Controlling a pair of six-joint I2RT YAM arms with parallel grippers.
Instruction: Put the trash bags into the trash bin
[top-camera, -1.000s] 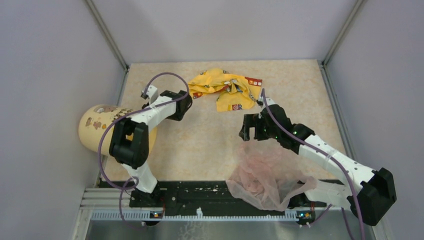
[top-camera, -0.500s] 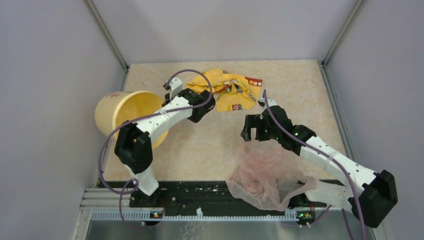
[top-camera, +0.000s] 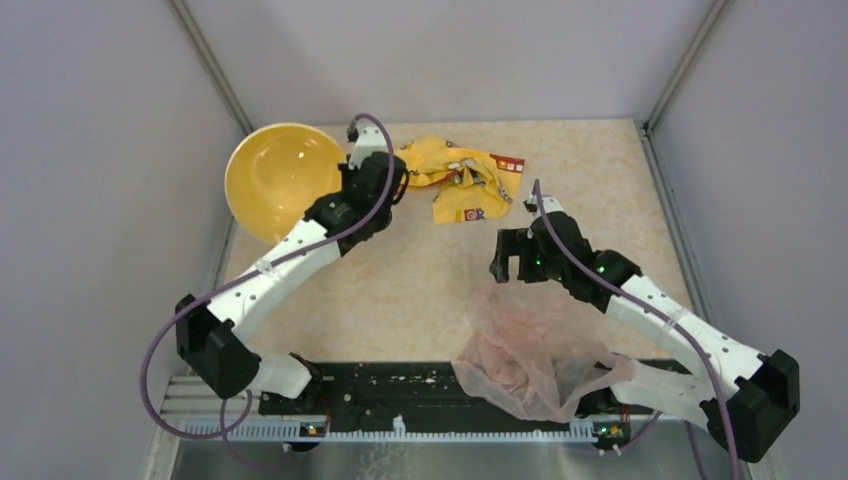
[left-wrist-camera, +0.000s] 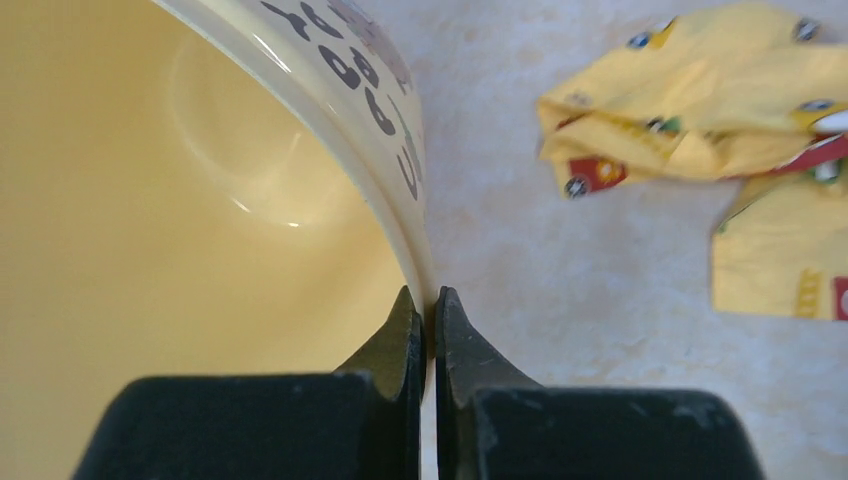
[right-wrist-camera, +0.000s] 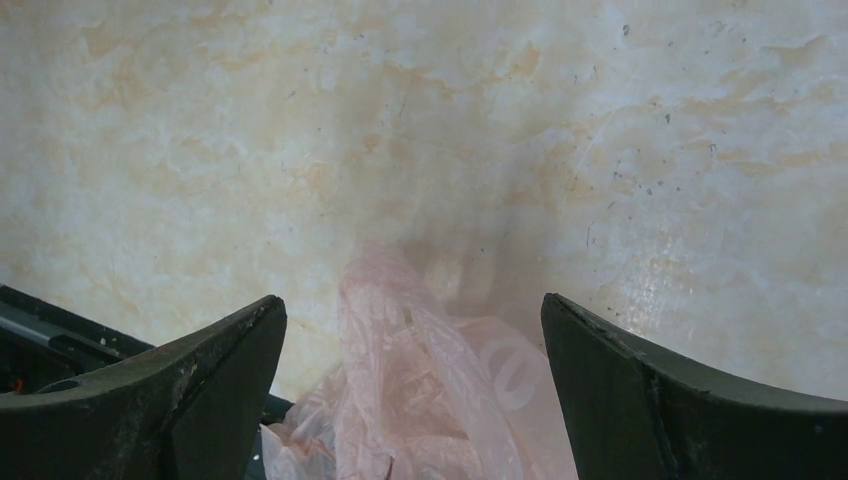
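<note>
The pale yellow trash bin (top-camera: 277, 178) is at the back left, its orange-yellow inside facing the top camera. My left gripper (top-camera: 352, 172) is shut on its rim; in the left wrist view the fingers (left-wrist-camera: 427, 320) pinch the thin wall of the bin (left-wrist-camera: 150, 200), one inside and one outside. The pale pink trash bag (top-camera: 535, 345) lies crumpled at the near right, partly over the black rail. My right gripper (top-camera: 507, 258) is open and empty just above the bag's far edge; the bag (right-wrist-camera: 430, 400) shows between its fingers in the right wrist view.
A crumpled yellow printed wrapper (top-camera: 462, 178) lies at the back middle, just right of the left gripper; it also shows in the left wrist view (left-wrist-camera: 720, 150). The enclosure walls stand close to left, right and back. The black base rail (top-camera: 400, 385) runs along the near edge.
My left arm has swung the bin from the left edge toward the back and turned it, so its opening now faces up. The right gripper and bag have barely moved.
</note>
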